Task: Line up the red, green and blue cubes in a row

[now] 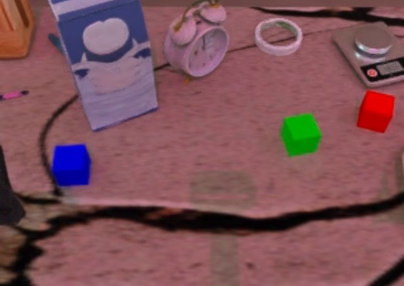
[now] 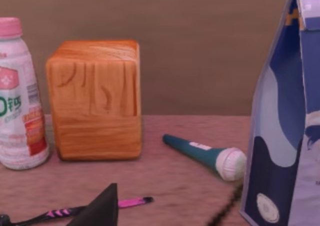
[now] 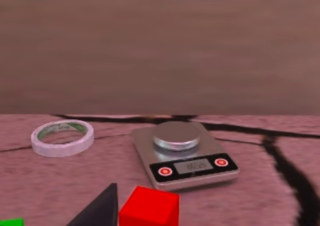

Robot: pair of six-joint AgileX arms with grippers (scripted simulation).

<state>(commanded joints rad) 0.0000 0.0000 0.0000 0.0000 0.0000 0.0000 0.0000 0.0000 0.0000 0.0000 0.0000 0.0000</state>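
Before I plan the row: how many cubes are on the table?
3. The blue cube sits at the left, in front of the carton; the green cube is right of centre; the red cube is far right, just before the scale. None looks hidden.

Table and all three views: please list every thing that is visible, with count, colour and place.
red cube: 1, red, right side, near the scale
green cube: 1, green, left of red
blue cube: 1, blue, left side
carton: 1, blue-white, upright, back left
alarm clock: 1, pale pink, back centre
tape roll: 1, white, back
scale: 1, silver, back right
wooden block: 1, orange-brown, back left
bottle: 1, white, pink cap
microphone: 1, teal
pen: 1, pink-black
left gripper: dark fingertip only
right gripper: dark fingertip only
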